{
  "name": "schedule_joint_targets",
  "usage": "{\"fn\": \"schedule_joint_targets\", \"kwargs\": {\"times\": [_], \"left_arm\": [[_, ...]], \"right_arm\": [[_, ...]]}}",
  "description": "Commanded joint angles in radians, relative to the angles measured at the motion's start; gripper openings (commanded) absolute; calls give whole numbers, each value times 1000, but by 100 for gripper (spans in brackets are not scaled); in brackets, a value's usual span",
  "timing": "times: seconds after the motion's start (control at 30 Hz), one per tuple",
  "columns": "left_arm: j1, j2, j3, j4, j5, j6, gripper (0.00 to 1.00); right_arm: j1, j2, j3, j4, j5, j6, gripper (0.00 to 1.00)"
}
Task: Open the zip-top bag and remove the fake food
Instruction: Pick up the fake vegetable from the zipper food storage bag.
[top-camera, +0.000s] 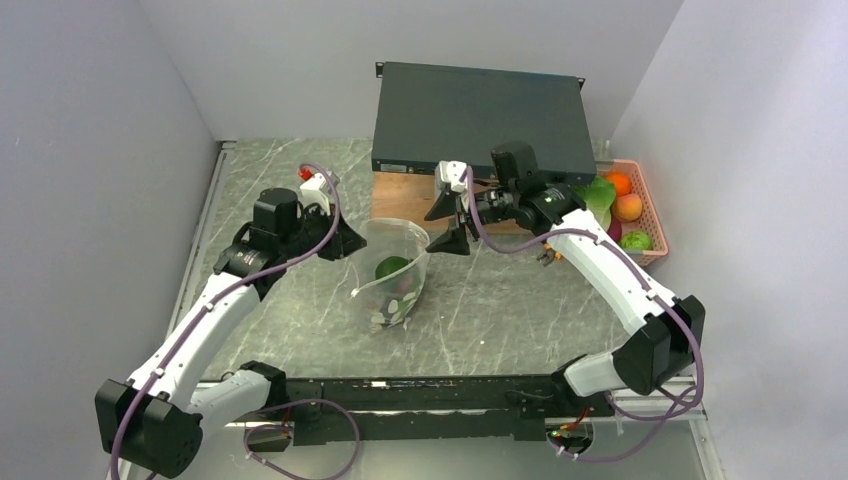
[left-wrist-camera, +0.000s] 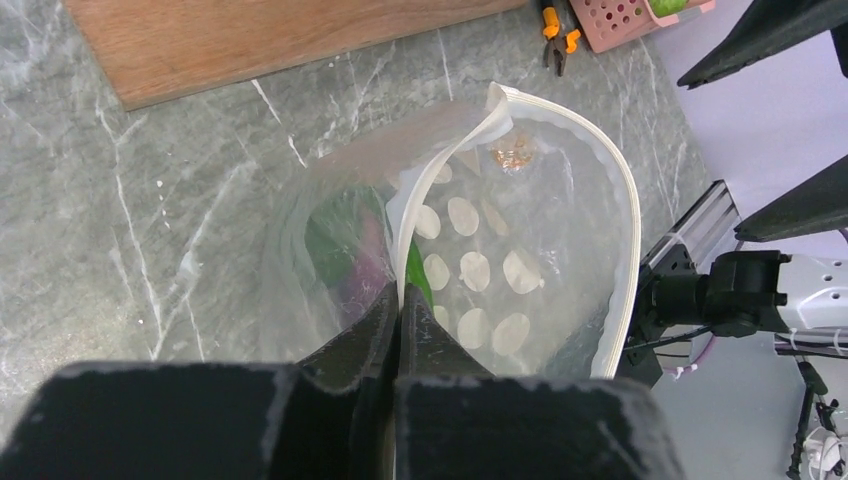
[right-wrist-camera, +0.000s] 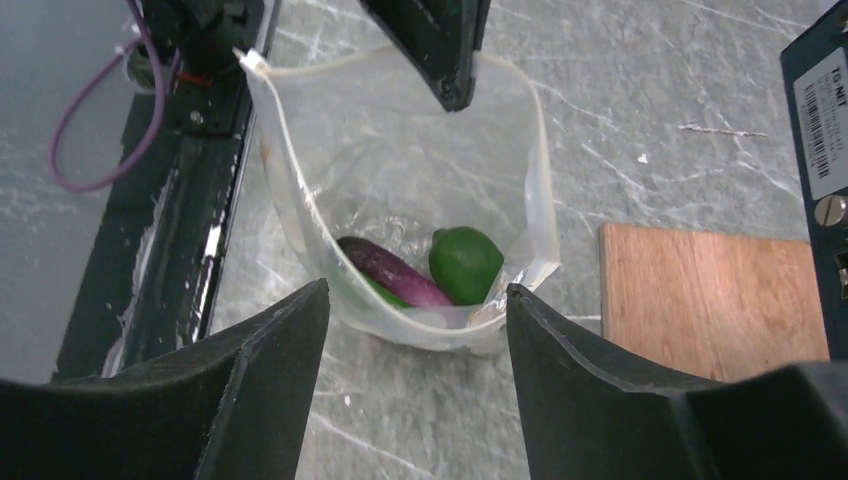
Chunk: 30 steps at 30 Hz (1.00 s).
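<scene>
The zip-top bag (left-wrist-camera: 470, 270) is clear plastic printed with rows of white oval dots, and its zip strip is milky white. Inside it, the fake food (right-wrist-camera: 465, 262) shows a dark green round piece and a dark purple piece (right-wrist-camera: 392, 272). At the far right, the pink slatted basket (top-camera: 656, 212) holds orange balls (top-camera: 619, 183), a pale green piece (top-camera: 635, 240) and leafy green lettuce (top-camera: 598, 195). The table (top-camera: 480, 310) is grey marble with white veins. The board (top-camera: 400, 190) is warm brown wood, and the box (top-camera: 480, 110) beyond it is dark slate. The pliers (left-wrist-camera: 556, 25) have orange handles. The left gripper (left-wrist-camera: 398, 300) and right gripper (right-wrist-camera: 415, 300) are black. The left arm (top-camera: 205, 325) and right arm (top-camera: 610, 265) are white with black joints and purple cables.
</scene>
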<state>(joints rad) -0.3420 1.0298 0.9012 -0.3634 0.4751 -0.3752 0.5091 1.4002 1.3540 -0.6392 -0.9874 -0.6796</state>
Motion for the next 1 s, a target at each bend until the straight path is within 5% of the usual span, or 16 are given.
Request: {"fn": "schedule_joint_targets", "kwargs": {"times": [0.0, 0.4, 0.67, 0.97], "left_arm": [[-4, -3, 56, 47, 41, 5, 3], [-9, 3, 135, 78, 27, -8, 0], [-10, 11, 108, 106, 49, -27, 0], [-29, 15, -117, 300, 162, -139, 0]], "right_arm": [[33, 18, 30, 204, -6, 261, 64], [176, 109, 32, 250, 269, 279, 23], [218, 160, -17, 289, 429, 266, 18], [220, 190, -156, 355, 490, 249, 20]]}}
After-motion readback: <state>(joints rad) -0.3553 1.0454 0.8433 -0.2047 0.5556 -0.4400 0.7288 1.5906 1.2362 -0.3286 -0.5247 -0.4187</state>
